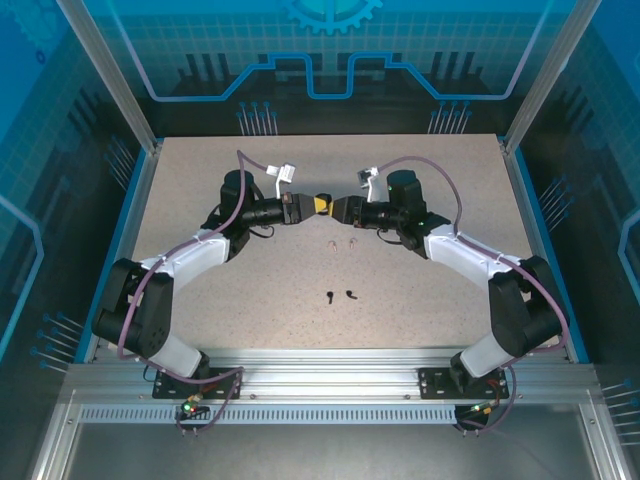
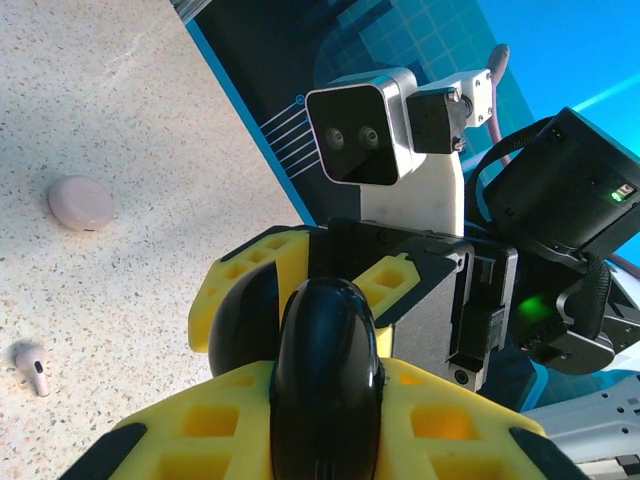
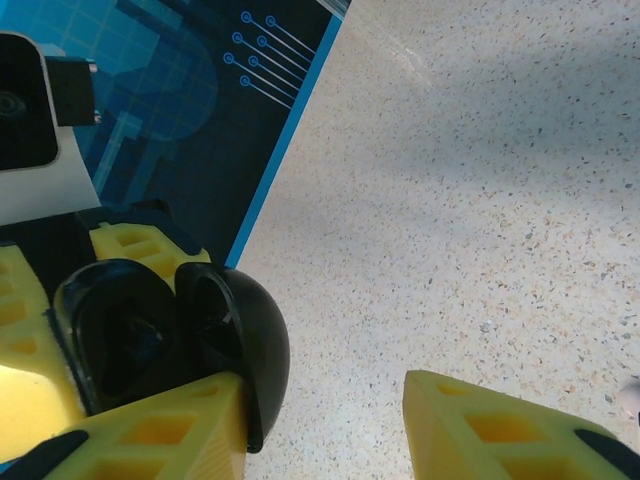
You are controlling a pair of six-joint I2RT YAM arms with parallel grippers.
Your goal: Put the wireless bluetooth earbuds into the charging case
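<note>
Two black earbuds lie loose on the speckled table, side by side and just apart, near of centre and well clear of both arms. A pale pink earbud lies on its side on the same surface, with a closed pink case resting near it. From overhead those pale pieces are too faint to tell apart.

Over the middle of the table the two arms meet nose to nose. The left gripper clamps the black charging case between its yellow fingers, and the case is hinged open, its hollow showing to the right wrist camera. The right gripper is spread wide, one finger against the case's rounded shell, the other finger well apart over bare table
</note>
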